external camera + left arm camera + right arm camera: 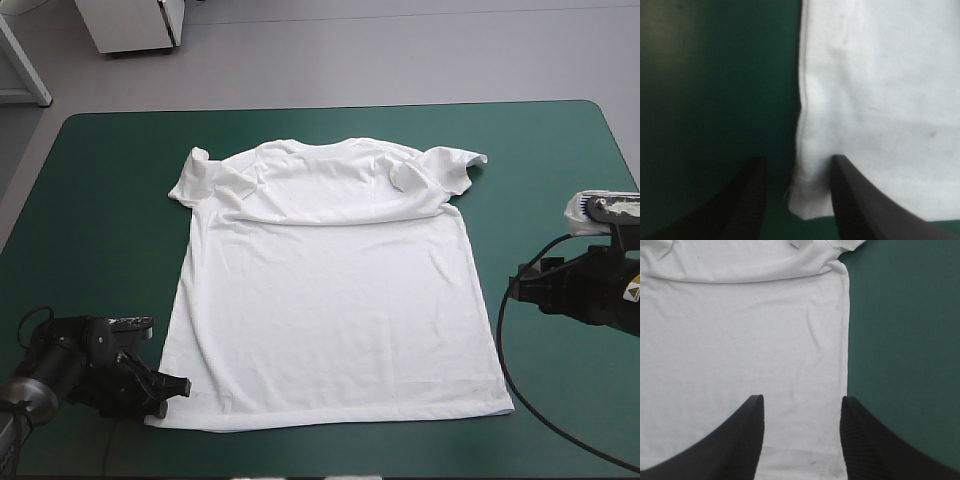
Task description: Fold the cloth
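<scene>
1. The left gripper [172, 386] is released. In its own wrist view [799, 158] the two black fingers stand apart with nothing clamped between them.
2. It sits low at the near left corner of the T-shirt [330, 290]. One finger [747, 200] is over the bare teal-green cover, the other finger is over the white cloth [880, 100], and the corner of the hem lies in the gap between them. Whether either finger touches the cloth cannot be told.
3. The right gripper [522, 282] is released as well. Its wrist view [802, 397] shows the fingers wide apart and holding nothing.
4. From above, it sits just beside the T-shirt's right side edge, about halfway along the body. In its wrist view the white cloth [740, 340] fills the gap between the fingers, and the side edge runs down to the tip of the finger nearer the bare cover [905, 340].
5. The T-shirt lies spread flat in the middle of the table [100, 200], with the collar [330, 148] toward the far edge and the hem [330, 418] toward the near edge.
6. Both short sleeves are rumpled and partly turned in on themselves, one [195, 178] toward the table's left edge and the other [455, 168] toward its right.
7. A long curved crease crosses the chest just below the sleeves. Below it the body is smooth, with only faint wrinkles.
</scene>
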